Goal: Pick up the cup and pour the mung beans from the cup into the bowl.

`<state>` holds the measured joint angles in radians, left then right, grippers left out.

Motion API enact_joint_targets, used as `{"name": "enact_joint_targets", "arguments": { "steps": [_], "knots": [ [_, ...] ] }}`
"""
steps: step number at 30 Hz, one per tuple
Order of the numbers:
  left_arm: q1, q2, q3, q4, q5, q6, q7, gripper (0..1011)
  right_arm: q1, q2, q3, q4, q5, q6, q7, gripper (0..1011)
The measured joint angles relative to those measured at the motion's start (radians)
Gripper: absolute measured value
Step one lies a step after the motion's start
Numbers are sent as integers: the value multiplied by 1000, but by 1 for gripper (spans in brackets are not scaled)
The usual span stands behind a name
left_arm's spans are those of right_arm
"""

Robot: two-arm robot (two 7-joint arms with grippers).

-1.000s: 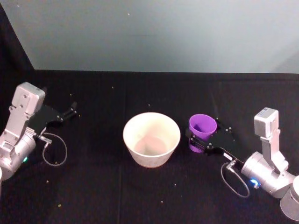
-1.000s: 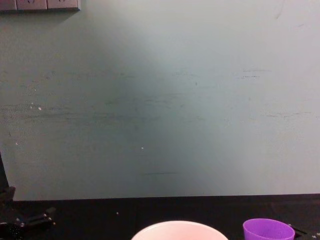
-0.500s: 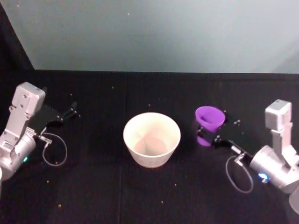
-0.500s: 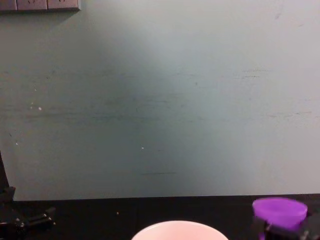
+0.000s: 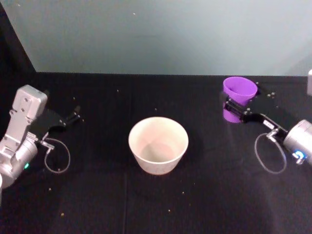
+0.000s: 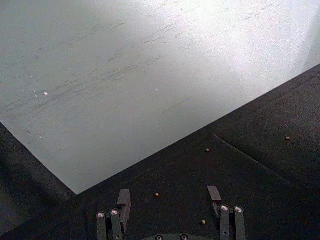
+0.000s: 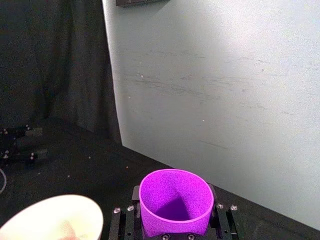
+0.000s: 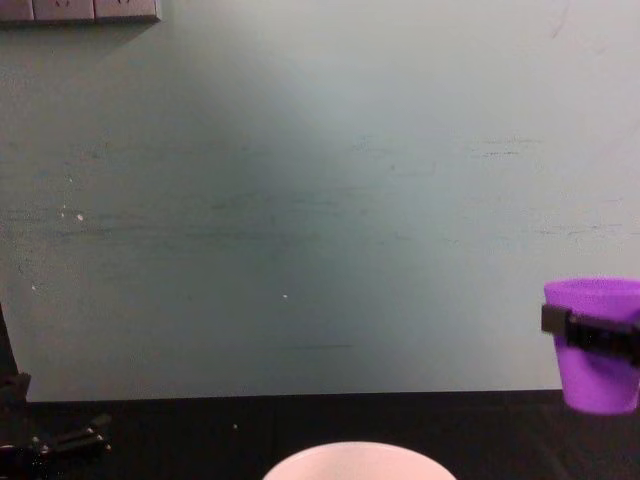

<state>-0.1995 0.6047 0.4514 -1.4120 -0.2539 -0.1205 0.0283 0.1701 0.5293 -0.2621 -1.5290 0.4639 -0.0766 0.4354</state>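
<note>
The purple cup [image 5: 239, 89] hangs upright in the air, right of and beyond the bowl [image 5: 158, 145]. My right gripper [image 5: 237, 108] is shut on the cup's wall, one finger on each side. The right wrist view looks into the cup [image 7: 174, 200] between the gripper [image 7: 174, 222] fingers, and its inside shows only purple and shadow. A few mung beans are loose on the cloth. From the chest, the cup [image 8: 598, 345] floats well above the bowl's rim [image 8: 355, 455], with a black finger [image 8: 590, 330] across it. My left gripper [image 5: 73, 116] rests open at the far left, fingers apart [image 6: 168, 197].
Black cloth covers the table [image 5: 156, 204], with a pale wall behind it. Tiny loose grains [image 6: 157, 194] lie scattered on the cloth. The bowl [image 7: 50, 220] sits below and to one side of the cup. A cable loop [image 5: 57, 157] hangs by the left arm.
My right gripper has lifted the cup off the table and carried it up and to the right, farther from the bowl. The left arm and bowl have stayed put.
</note>
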Motion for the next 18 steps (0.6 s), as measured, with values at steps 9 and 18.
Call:
{"name": "enact_joint_targets", "arguments": {
  "steps": [9,18],
  "knots": [
    [0,0,0,0,0,0,0,1000,11,38,37,-151,3,177,-51,735],
    [0,0,0,0,0,0,0,1000,12,41,39,-160,0,188,-55,735]
  ]
}}
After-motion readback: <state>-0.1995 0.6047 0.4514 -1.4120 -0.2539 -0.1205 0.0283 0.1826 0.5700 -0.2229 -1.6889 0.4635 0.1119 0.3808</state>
